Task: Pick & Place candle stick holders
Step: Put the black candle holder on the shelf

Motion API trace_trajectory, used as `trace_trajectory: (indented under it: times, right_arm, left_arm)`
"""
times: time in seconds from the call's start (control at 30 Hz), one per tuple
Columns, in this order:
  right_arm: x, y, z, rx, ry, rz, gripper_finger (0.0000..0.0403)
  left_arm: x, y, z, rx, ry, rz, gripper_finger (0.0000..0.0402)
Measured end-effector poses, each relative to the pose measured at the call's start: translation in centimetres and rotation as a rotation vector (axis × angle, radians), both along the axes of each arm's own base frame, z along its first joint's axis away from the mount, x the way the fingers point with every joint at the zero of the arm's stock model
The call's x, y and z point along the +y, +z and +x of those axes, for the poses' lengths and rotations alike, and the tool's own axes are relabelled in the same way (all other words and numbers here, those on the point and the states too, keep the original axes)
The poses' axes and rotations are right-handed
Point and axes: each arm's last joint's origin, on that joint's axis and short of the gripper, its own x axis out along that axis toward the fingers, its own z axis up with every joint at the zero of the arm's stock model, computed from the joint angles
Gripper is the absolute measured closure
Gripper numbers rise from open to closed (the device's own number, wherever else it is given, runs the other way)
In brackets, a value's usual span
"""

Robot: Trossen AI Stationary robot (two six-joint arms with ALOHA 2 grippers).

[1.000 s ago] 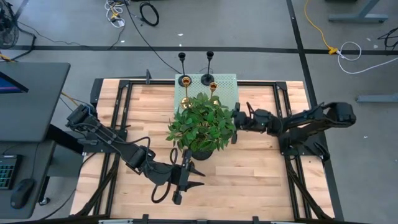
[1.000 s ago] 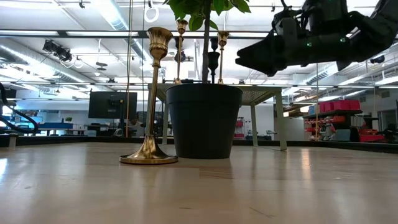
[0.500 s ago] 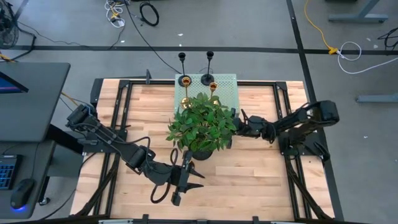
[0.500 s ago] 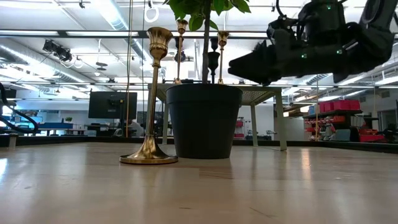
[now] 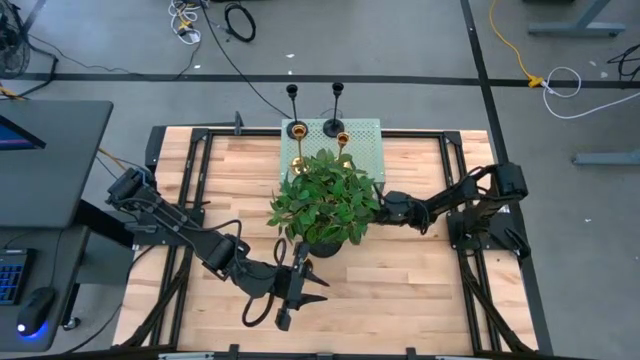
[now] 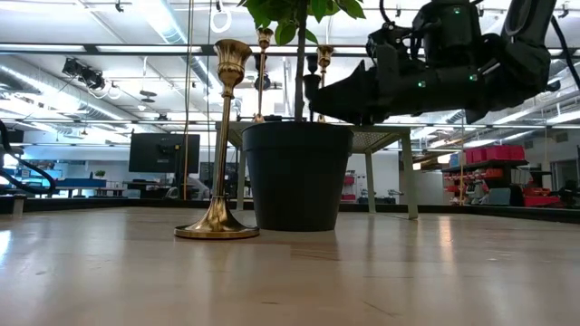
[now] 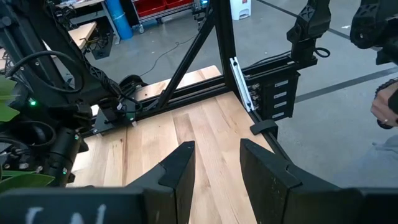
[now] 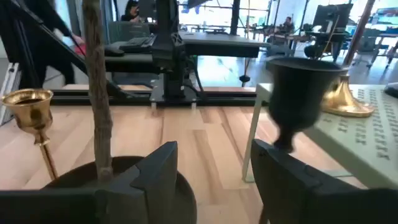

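Wood tabletop [image 5: 420, 270]: right gripper [image 5: 377, 208] spread wide, empty, at the potted plant [image 5: 325, 205] beside a black holder [image 8: 296, 93], other candle stick holders [image 5: 318, 128] on the green mat [image 5: 365, 145] behind, left gripper [image 5: 303, 284] also parted, idle near front edge.

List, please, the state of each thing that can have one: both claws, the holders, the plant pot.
left claw: open, empty, above the table.
right claw: open, empty, over the plant pot's rim.
gold candle stick holder: upright on the table, beside the plant pot.
black candle stick holder: upright, not gripped.
plant pot: upright.
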Motion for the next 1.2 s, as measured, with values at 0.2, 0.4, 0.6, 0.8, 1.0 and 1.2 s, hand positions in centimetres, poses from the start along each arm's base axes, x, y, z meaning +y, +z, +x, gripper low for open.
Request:
trace_trajectory:
  times: [0.2,0.4,0.6,0.8,1.0,1.2]
  right_arm:
    - [0.0,-0.4,-0.1,0.041,-0.070,0.010,0.0200]
    - [0.0,-0.5,-0.1,0.044,-0.096,0.010,0.0200]
    - [-0.1,-0.9,-0.2,0.085,-0.120,0.018,0.0200]
    - [-0.2,-0.8,-0.2,0.071,-0.155,0.048,0.0200]
    - [-0.2,-0.8,-0.2,0.060,-0.188,0.077,0.0200]
    - [0.0,0.0,1.0,0.022,-0.176,0.095,0.0200]
  left_arm:
    - [0.0,0.0,0.0,0.003,-0.014,-0.003,0.0271]
    - [0.0,0.0,0.0,0.003,-0.014,-0.004,0.0271]
    - [0.0,0.0,0.0,0.004,-0.014,-0.004,0.0271]
    - [0.0,0.0,0.0,0.004,-0.014,-0.002,0.0271]
    - [0.0,0.0,0.0,0.004,-0.014,-0.002,0.0271]
    - [0.0,0.0,0.0,0.004,-0.014,-0.002,0.0271]
